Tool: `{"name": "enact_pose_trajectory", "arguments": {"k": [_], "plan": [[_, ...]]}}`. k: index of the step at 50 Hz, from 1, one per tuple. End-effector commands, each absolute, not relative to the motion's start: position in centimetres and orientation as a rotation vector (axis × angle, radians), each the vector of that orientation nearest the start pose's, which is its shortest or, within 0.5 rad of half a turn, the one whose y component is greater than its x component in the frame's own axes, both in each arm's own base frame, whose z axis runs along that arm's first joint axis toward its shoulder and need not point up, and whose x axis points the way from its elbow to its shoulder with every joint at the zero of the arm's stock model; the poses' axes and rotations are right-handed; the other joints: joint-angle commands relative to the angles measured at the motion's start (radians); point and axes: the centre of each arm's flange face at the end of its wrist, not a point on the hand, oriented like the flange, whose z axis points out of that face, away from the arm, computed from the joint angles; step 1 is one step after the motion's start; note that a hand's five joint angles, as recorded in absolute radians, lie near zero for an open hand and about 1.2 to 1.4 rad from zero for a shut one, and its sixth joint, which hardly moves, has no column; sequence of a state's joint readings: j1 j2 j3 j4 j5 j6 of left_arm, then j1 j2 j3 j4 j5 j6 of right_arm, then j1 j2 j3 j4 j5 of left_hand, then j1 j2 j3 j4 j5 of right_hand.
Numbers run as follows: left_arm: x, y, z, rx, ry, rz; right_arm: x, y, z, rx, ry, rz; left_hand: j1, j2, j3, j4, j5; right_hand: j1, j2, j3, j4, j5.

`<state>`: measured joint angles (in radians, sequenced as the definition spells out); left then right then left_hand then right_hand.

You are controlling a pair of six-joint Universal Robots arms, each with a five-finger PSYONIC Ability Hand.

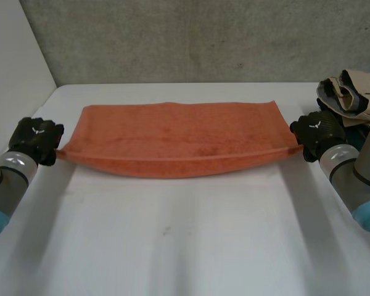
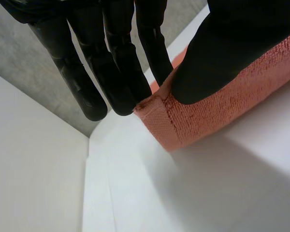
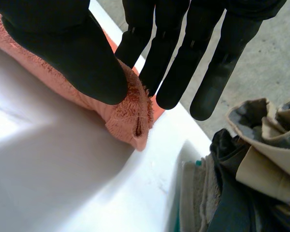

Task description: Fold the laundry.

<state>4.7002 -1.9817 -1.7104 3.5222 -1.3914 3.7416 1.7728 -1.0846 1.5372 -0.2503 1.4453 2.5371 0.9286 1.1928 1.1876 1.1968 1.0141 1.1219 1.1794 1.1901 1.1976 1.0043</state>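
Rough grey concrete forms the back wall (image 1: 203, 37), and a smooth white table (image 1: 185, 246) runs up to it, with a plain white panel on the left side. Across the far half of the table stretches the towel (image 1: 179, 139), an orange-pink terry cloth with a nubby looped pile and a flat woven hem band at its short ends. It is a long rectangle. Its long axis runs crosswise, from one arm to the other, parallel to the back wall, and its short ends point at the two hands.

The near long edge is pulled between the hands and bows toward the near side at its middle, casting a soft shadow on the table below it. The far edge lies closer to the wall.

The left hand (image 1: 37, 139) grips the towel's left near corner, with the thumb pressed on the pile and straight fingers (image 2: 121, 72) behind the hem, so the cloth is pinched between them. The right hand (image 1: 317, 132) does the same at the right near corner. There the cloth bunches into a small fold under the thumb, with straight fingers (image 3: 179, 58) on the other side.

Just beyond the right hand, at the table's far right corner, sits a crumpled pile of clothes (image 1: 351, 95) in beige, grey and dark fabrics, close to the towel's end but apart from it.
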Motion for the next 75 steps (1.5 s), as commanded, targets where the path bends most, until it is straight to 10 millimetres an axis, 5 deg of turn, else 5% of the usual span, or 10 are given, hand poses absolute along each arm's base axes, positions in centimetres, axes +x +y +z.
{"name": "enact_pose_trajectory", "arguments": {"k": [1, 8, 23, 26, 28, 32, 45, 52, 65, 75], "plan": [[-14.2, -35.1, 15.2, 0.813, 2.118, -1.802, 21.5, -33.8, 16.8, -1.136, 2.332, -2.023, 0.468, 0.203, 0.209, 0.199, 0.208, 0.274, 0.217, 0.206, 0.199, 0.217], [-14.3, -35.3, 13.3, 0.856, 2.174, -1.771, 21.8, -33.6, 16.7, -1.150, 2.321, -2.019, -0.080, -0.344, -0.339, -0.348, -0.340, 0.274, 0.217, 0.206, 0.199, 0.217], [-14.5, -35.1, 11.5, 0.923, 2.193, -1.707, 21.8, -33.6, 16.3, -1.151, 2.330, -2.006, -0.181, -0.445, -0.440, -0.449, -0.441, 0.274, 0.217, 0.206, 0.199, 0.217], [-14.4, -35.2, 11.6, 0.925, 2.188, -1.712, 21.8, -33.6, 16.3, -1.152, 2.326, -2.010, -0.087, -0.352, -0.346, -0.356, -0.347, 0.274, 0.217, 0.206, 0.199, 0.217], [-14.4, -35.4, 11.7, 0.927, 2.180, -1.722, 21.8, -33.6, 16.3, -1.152, 2.329, -2.006, 0.445, 0.181, 0.186, 0.177, 0.185, 0.274, 0.217, 0.206, 0.199, 0.217], [-14.4, -35.4, 11.6, 0.928, 2.184, -1.703, 21.7, -33.3, 16.2, -1.158, 2.348, -1.983, 0.468, 0.203, 0.209, 0.199, 0.208, 0.274, 0.217, 0.206, 0.199, 0.217], [-13.1, -23.8, 16.2, 1.298, 2.258, -1.188, 16.6, -25.8, 17.1, -1.649, 2.652, -1.223, 0.468, 0.203, 0.209, 0.199, 0.208, 0.274, 0.217, 0.206, 0.199, 0.217], [-12.3, -21.7, 17.5, 1.330, 2.224, -1.138, 15.2, -24.8, 17.9, -1.706, 2.681, -1.163, 0.468, 0.203, 0.209, 0.199, 0.208, 0.274, 0.217, 0.206, 0.199, 0.217], [-18.1, -29.3, 18.4, 1.227, 1.885, -1.717, 18.3, -31.4, 17.7, -1.330, 2.549, -1.753, 0.468, 0.203, 0.209, 0.199, 0.208, 0.274, 0.217, 0.206, 0.199, 0.217], [-20.4, -37.4, 15.7, 1.078, 1.817, -1.756, 22.5, -36.8, 15.8, -1.277, 2.401, -2.055, 0.468, 0.203, 0.209, 0.199, 0.208, 0.274, 0.217, 0.206, 0.199, 0.217]]}}
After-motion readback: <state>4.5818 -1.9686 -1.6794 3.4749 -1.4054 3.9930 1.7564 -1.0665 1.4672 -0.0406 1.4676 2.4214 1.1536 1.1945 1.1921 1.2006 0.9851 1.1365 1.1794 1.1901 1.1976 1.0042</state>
